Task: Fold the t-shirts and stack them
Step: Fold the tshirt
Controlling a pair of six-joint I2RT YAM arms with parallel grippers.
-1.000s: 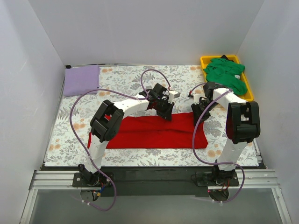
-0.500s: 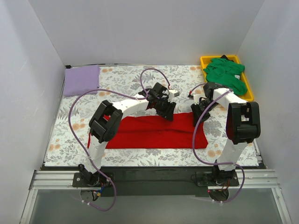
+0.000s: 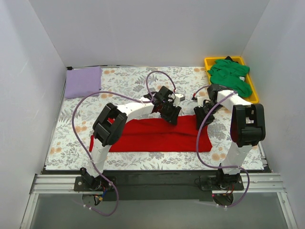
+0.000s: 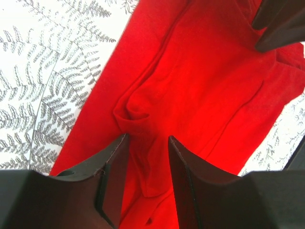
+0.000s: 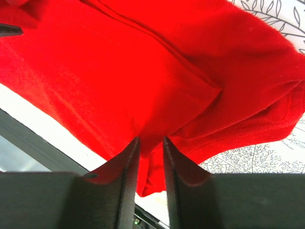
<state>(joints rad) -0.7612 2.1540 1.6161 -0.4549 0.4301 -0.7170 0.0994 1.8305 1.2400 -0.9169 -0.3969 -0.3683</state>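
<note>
The red t-shirt (image 3: 157, 136) lies as a long folded strip across the near middle of the table. At the middle of its far edge my left gripper (image 3: 170, 114) presses down on the cloth. In the left wrist view that gripper (image 4: 147, 137) is narrowly open, with a raised wrinkle of red t-shirt (image 4: 200, 81) between the fingers that does not fill the gap. My right gripper (image 3: 201, 119) is at the shirt's far right corner. In the right wrist view it (image 5: 150, 138) is narrowly open around a pinch of red t-shirt (image 5: 119, 62), lifted off the table.
A folded lavender t-shirt (image 3: 82, 81) sits at the far left corner. A crumpled green t-shirt (image 3: 231, 76) lies in the yellow tray (image 3: 208, 61) at the far right. The floral table cloth (image 3: 124, 78) covers the table, with white walls on three sides.
The left gripper has stayed in about the same place at the shirt's far edge. The right gripper and the shirt have hardly moved.
</note>
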